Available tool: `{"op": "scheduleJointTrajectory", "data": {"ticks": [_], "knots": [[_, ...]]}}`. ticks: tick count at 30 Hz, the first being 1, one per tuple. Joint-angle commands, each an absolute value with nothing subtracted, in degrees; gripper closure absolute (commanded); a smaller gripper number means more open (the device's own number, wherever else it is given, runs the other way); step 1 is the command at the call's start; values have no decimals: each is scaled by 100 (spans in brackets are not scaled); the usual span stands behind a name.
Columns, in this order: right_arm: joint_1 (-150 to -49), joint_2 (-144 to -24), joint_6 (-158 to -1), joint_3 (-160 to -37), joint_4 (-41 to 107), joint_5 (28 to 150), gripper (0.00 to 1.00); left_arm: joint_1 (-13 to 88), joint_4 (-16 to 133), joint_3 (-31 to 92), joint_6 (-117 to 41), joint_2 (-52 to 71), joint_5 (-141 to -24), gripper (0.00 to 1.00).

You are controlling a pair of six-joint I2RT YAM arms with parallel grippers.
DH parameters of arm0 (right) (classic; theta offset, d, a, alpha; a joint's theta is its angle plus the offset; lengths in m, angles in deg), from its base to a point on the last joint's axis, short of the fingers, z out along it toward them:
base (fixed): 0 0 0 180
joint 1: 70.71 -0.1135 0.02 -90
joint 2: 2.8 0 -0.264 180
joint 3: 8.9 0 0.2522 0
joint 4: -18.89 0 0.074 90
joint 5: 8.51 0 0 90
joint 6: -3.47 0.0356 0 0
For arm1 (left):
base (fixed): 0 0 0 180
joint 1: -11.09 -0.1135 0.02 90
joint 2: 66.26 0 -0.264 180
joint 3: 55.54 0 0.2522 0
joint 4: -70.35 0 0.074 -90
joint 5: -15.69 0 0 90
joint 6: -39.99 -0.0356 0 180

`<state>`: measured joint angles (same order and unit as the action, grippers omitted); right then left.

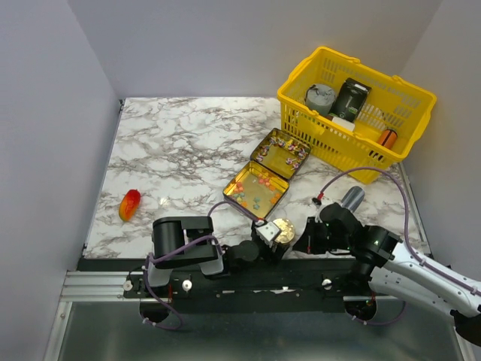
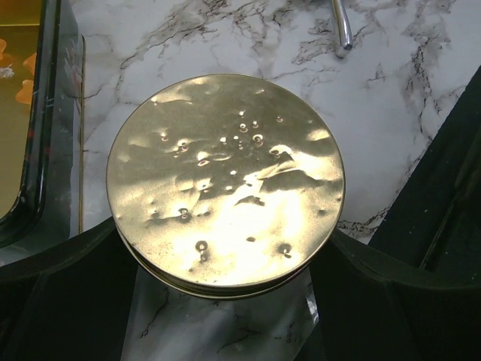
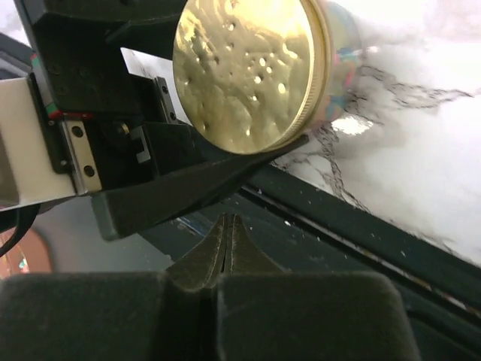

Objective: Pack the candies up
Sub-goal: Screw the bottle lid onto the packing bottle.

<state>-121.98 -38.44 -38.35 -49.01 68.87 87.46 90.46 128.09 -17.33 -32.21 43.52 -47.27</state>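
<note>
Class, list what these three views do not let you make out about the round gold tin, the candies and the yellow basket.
1. Round gold tin: contents hidden by its lid, left wrist view; only partly seen through its clear side, right wrist view.
2. Candies: too small to count in the top view; cut off at the left edge of the left wrist view.
3. Yellow basket: labels on its contents too small; its wall hides their lower parts, top view.

No writing, label or number can be read anywhere.

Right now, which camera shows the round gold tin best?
The left wrist view: the gold tin fills the frame, its dented lid face-on. The right wrist view shows it slanted; the top view shows it only tiny.
</note>
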Motion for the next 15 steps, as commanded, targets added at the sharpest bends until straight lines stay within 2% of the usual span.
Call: {"op": "scheduleJointTrajectory", "data": {"ticks": [1,7,10,15], "knots": [[-12221,-3927,-3626,-5632,7667,7659,95,9019,12646,-2121,-3138,4510,-5145,33],[-12221,-4269,-3643,-5571,6861,7050,65,9019,12787,-2209,-3067,4536,-5208,32],[-12213,-4779,-3775,-5650,6578,6778,59,9019,12787,-2209,-3059,4536,-5208,32],[-12221,-5613,-4065,-5729,6079,6646,61,9019,12787,-2209,-3032,4563,-5208,32]]}}
